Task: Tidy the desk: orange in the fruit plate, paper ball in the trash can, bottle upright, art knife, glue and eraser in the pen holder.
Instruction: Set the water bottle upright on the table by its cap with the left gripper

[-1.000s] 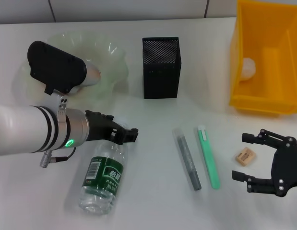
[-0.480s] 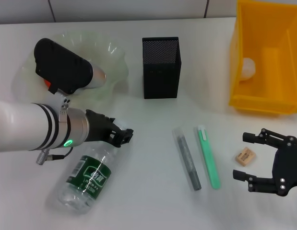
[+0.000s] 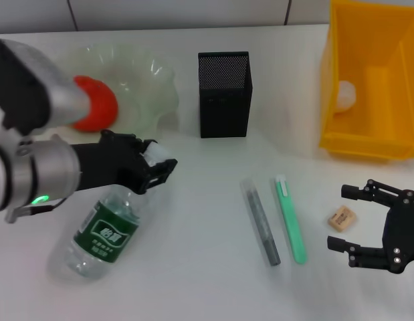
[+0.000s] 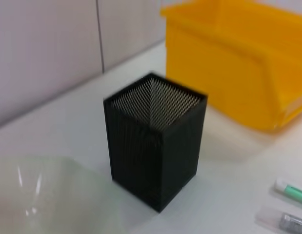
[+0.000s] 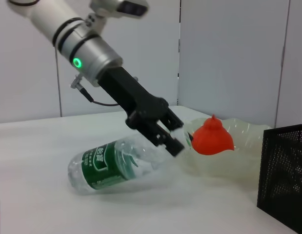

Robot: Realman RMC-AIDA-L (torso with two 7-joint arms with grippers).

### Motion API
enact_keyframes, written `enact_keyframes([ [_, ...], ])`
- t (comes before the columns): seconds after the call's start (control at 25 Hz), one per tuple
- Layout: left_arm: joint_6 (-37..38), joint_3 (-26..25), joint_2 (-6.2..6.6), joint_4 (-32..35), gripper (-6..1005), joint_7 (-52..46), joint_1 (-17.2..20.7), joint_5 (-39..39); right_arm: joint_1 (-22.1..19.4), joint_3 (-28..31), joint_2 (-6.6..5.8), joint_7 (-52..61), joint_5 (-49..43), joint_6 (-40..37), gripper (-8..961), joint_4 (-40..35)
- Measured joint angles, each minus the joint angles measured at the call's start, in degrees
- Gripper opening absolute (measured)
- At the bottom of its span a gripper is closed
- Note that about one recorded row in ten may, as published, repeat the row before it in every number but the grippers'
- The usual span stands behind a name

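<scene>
My left gripper is shut on the neck of the bottle, just below its white cap. The bottle is tilted, cap end raised and base on the table. This also shows in the right wrist view, with the gripper on the bottle. The orange lies in the fruit plate. The paper ball lies in the trash can. The pen holder stands at the back centre. The green art knife and grey glue stick lie side by side. My right gripper is open, with the eraser between its fingertips.
The left wrist view shows the pen holder, the trash can, the fruit plate's rim and the ends of the art knife and glue. The trash can stands just behind my right gripper.
My left gripper has raised the bottle's cap end; the bottle's base swung toward the left. The arm no longer covers the orange. The right gripper has hardly moved.
</scene>
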Motion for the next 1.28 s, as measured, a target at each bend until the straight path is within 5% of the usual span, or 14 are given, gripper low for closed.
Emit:
enact_keyframes([
  [0.32,8.1,-12.12,0.0,-4.7,463,27.28,6.16,-23.8,0.02,-0.06,0.0,1.41,0.0,-0.04,845,-0.91],
  [0.72,26.72,-27.55,-0.04,-23.64,457,55.09,5.82,-43.15,0.52,-0.28,0.0,4.02,0.0,-0.06,845,-1.68],
  [1.28,29.47,-31.69,0.0,-29.27,447,59.57,4.25,-43.88,0.46,-0.53,0.0,5.41,0.0,-0.21,844,-3.26],
])
